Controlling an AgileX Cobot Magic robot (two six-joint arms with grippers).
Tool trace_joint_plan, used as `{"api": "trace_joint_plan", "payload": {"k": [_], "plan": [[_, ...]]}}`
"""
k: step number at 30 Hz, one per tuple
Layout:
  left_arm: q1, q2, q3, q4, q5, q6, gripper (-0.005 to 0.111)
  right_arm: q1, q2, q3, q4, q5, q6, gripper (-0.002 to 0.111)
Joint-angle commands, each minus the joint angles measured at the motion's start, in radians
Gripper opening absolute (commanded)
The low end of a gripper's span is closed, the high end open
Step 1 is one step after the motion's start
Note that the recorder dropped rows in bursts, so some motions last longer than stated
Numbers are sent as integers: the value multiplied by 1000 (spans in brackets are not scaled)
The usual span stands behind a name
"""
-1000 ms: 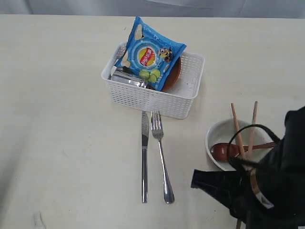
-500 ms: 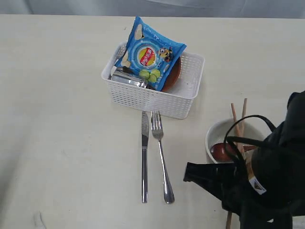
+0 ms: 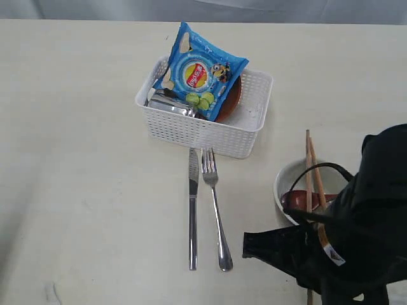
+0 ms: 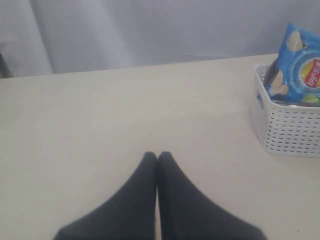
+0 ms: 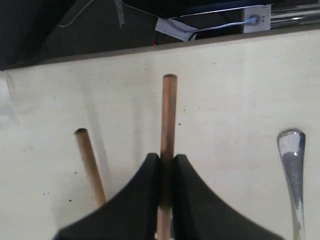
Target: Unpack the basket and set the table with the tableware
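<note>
My right gripper [image 5: 167, 159] is shut on one wooden chopstick [image 5: 168, 115]; the second chopstick [image 5: 89, 162] lies loose on the bowl. In the exterior view both chopsticks [image 3: 309, 166] run over the off-white bowl [image 3: 287, 181], which holds the dark red-brown spoon [image 3: 295, 199]. The right arm [image 3: 362, 235] hides the grip there. A steel knife [image 3: 193, 210] and fork [image 3: 215, 210] lie side by side in front of the white basket [image 3: 203, 130]. The basket holds a reddish-brown plate [image 3: 233, 100] and a steel cup [image 3: 170, 105]. My left gripper [image 4: 157, 156] is shut and empty over bare table.
A blue chip bag [image 3: 198, 73] stands in the basket, leaning over the plate and cup. The basket [image 4: 287, 130] and bag [image 4: 300, 70] also show in the left wrist view. A steel handle end [image 5: 292, 150] lies near my right gripper.
The right arm has shifted left and turned. The held chopstick's far end has swung left past the other's over the bowl. The left gripper shows no change.
</note>
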Motion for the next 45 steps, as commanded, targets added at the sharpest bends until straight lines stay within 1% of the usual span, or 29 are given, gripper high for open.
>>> {"api": "trace_joint_plan", "payload": {"k": [1,7,20,26,31,38,41,45], "plan": [[-3,-5,2,-4,-2,0,0,4,2,-2,-34,37,-29,0],[-3,-5,2,-4,-2,0,0,4,2,42,-71,14,-67,0],[-3,-5,2,-4,-2,0,0,0,-23,42,-91,-1,-65,0],[-3,-5,2,-4,-2,0,0,-92,-25,42,-31,-27,-129,0],[-3,-5,2,-4,-2,0,0,-92,-3,42,-32,-39,-213,0],[-3,-5,2,-4,-2,0,0,-92,10,42,-75,-45,-203,0],[-3,-5,2,-4,-2,0,0,-92,10,42,-75,-48,-158,0],[-3,-5,2,-4,-2,0,0,-92,10,42,-75,-48,-156,0]]}}
